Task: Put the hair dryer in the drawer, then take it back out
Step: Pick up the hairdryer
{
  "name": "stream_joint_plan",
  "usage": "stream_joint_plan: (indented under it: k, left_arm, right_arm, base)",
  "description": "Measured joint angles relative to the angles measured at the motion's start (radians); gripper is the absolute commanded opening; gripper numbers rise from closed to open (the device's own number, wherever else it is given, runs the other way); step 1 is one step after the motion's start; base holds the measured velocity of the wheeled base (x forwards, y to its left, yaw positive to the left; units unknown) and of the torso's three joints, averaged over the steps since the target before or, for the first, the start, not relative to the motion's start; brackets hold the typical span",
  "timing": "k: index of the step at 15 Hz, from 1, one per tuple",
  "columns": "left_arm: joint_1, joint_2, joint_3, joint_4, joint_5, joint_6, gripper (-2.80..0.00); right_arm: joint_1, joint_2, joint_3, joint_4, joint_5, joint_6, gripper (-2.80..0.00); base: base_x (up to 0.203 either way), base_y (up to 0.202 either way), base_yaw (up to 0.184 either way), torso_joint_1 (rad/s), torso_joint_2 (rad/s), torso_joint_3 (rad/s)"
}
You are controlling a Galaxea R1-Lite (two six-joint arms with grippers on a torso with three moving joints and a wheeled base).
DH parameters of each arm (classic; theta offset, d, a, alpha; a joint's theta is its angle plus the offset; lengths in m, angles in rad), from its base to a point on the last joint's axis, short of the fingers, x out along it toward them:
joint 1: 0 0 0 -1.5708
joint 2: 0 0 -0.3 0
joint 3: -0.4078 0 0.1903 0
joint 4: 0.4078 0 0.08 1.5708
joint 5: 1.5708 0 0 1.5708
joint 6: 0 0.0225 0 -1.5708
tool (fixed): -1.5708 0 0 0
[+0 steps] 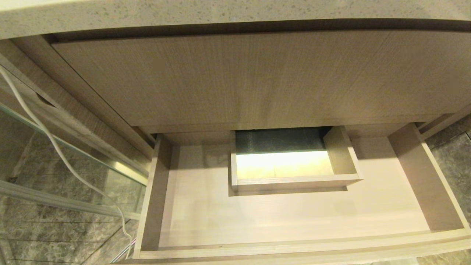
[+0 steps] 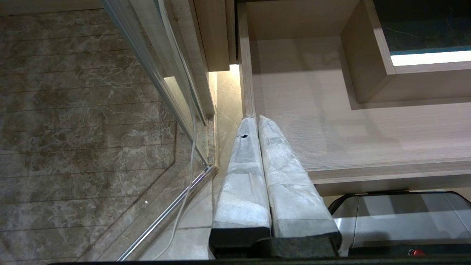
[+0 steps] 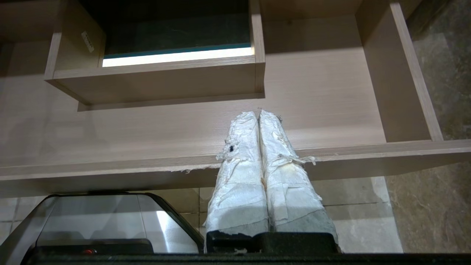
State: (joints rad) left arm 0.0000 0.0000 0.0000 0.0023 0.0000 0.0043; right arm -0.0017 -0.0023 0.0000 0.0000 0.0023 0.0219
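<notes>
Drawer (image 1: 294, 221) open, filling the lower centre of the head view; hair dryer nowhere in view. My left hand (image 2: 257, 121) and right hand (image 3: 257, 115) both closed, empty, parked near the drawer front. I should find the dryer first, then open one hand wide before reaching.

You are looking down into the open drawer (image 1: 294, 217), a wide, shallow box of light wood grain pulled out from under the tall wood-grain front panel (image 1: 250, 77), which sits at twelve o'clock beneath the speckled countertop (image 1: 220, 14). On the drawer's floor, just past centre toward twelve o'clock, stands a boxed rectangular cut-out (image 1: 294, 180), open through to a bright strip and dark tile below. At nine o'clock a white cord (image 1: 55, 147) trails down across the marbled floor tiles (image 1: 44, 235).
</notes>
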Motion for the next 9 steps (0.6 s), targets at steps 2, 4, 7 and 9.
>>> stream_joint_plan:
  k: [2,4,7,9]
  left_arm:
    - [0.000,0.000,0.000,0.000,0.000,0.000,-2.80]
    - [0.000,0.000,0.000,0.001,0.000,0.000,-2.80]
    - [0.000,0.000,0.000,0.001,0.000,0.000,-2.80]
    - [0.000,0.000,0.000,0.000,0.000,0.000,-2.80]
  right_arm:
    - [0.000,0.000,0.000,0.000,0.000,0.001,-2.80]
    - [0.000,0.000,0.000,0.000,0.000,0.000,-2.80]
    - [0.000,0.000,0.000,0.000,0.000,0.000,-2.80]
    - [0.000,0.000,0.000,0.000,-0.001,0.000,-2.80]
  base:
    - [0.000,0.000,0.000,0.000,0.00,0.000]
    - [0.000,0.000,0.000,0.013,-0.05,-0.012]
    - [0.000,0.000,0.000,0.161,-0.36,-0.154]
    - [0.000,0.000,0.000,0.049,-0.45,-0.201]
